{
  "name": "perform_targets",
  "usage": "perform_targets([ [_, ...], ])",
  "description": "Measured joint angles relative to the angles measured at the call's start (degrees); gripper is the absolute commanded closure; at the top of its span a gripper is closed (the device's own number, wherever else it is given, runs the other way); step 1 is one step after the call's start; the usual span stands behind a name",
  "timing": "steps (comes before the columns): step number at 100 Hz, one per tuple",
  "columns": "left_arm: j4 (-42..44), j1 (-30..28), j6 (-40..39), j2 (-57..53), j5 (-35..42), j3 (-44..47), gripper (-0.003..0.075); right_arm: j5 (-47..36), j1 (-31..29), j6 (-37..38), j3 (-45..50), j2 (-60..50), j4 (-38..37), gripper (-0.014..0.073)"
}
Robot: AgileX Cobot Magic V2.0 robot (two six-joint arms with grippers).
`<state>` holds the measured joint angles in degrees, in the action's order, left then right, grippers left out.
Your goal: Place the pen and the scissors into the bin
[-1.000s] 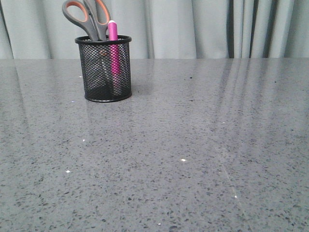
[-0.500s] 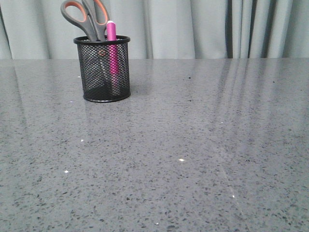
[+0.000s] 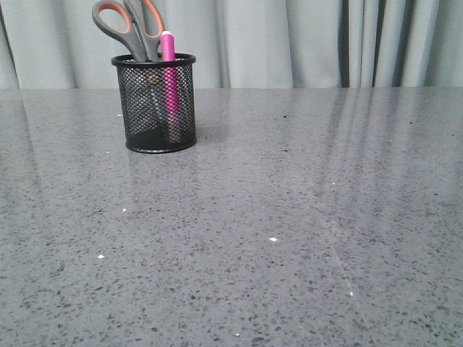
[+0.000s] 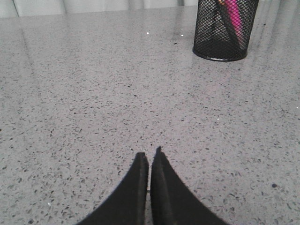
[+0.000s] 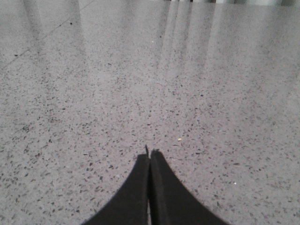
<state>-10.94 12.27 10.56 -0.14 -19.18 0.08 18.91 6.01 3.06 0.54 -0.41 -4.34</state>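
The black wire-mesh bin point(image 3: 154, 105) stands upright at the far left of the grey speckled table point(image 3: 275, 217). The scissors point(image 3: 129, 25) stand in it, handles up, blades down inside. The magenta pen point(image 3: 169, 69) stands in it beside them, whitish tip at the top. The bin also shows in the left wrist view point(image 4: 224, 30), with the pen point(image 4: 234, 21) seen through the mesh. My left gripper point(image 4: 149, 157) is shut and empty, low over the table, well back from the bin. My right gripper point(image 5: 150, 155) is shut and empty over bare table. Neither gripper shows in the front view.
Pale grey curtains point(image 3: 304, 40) hang behind the table's far edge. The glossy tabletop point(image 5: 154, 84) carries only reflections and small bright specks.
The front view has shifted very slightly; the bin, scissors and pen stand as before. No gripper appears in the earlier frames.
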Motion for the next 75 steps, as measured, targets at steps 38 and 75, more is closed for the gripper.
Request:
perform_targets([
  [38, 0.0, 0.0, 0.0, 0.0, 0.0, 0.0, 0.0734, 0.2, 0.0, -0.1, 0.0, 0.0, 0.5, 0.0662],
  [75, 0.0, 0.0, 0.0, 0.0, 0.0, 0.0, 0.0734, 0.2, 0.0, -0.2, 0.0, 0.0, 0.5, 0.0662],
])
